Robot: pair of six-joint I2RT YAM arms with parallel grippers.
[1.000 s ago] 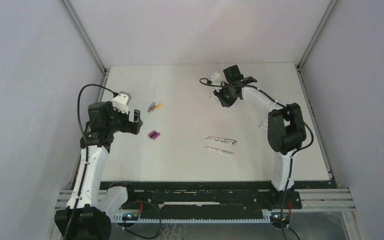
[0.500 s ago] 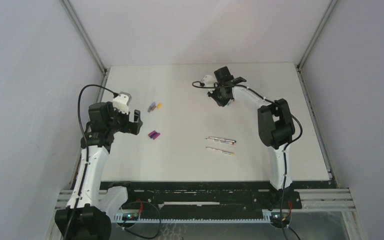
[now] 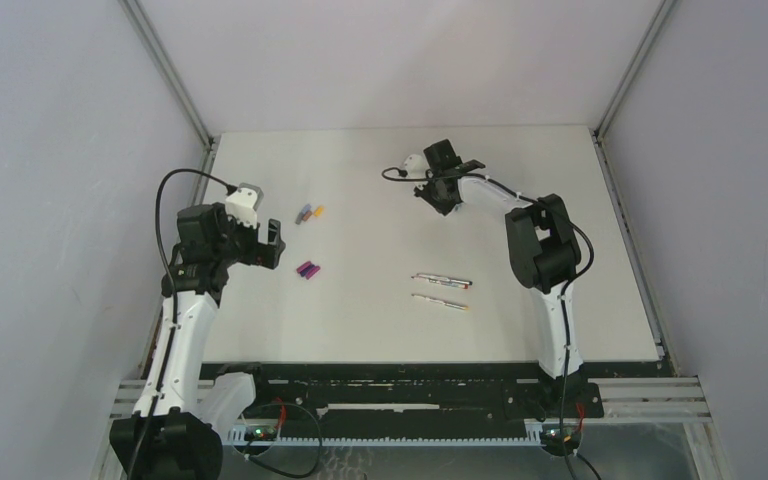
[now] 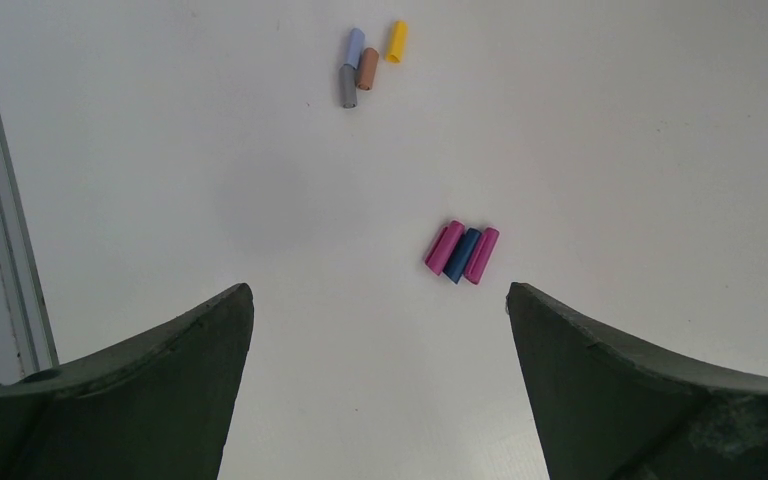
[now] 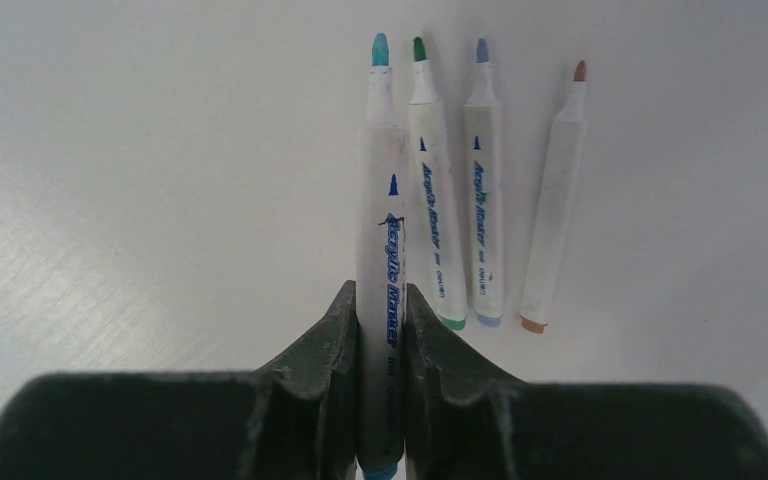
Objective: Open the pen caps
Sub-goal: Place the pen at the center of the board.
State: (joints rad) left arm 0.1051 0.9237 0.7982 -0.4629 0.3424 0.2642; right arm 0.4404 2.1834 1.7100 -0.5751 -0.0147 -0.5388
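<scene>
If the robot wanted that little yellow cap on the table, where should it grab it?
Probably from straight above, pinching the yellow cap across its middle. It lies flat on the table, with a gap to the brown cap beside it, so a finger fits on each long side.

Item: your right hand (image 3: 447,200), teal-tipped pen (image 5: 385,250) in its grip | Change: shifted left over the far part of the table (image 3: 360,320), farther from the right edge | Item: right arm's elbow (image 3: 538,245) | Change: swung left and slightly toward the far side, following the hand
</scene>
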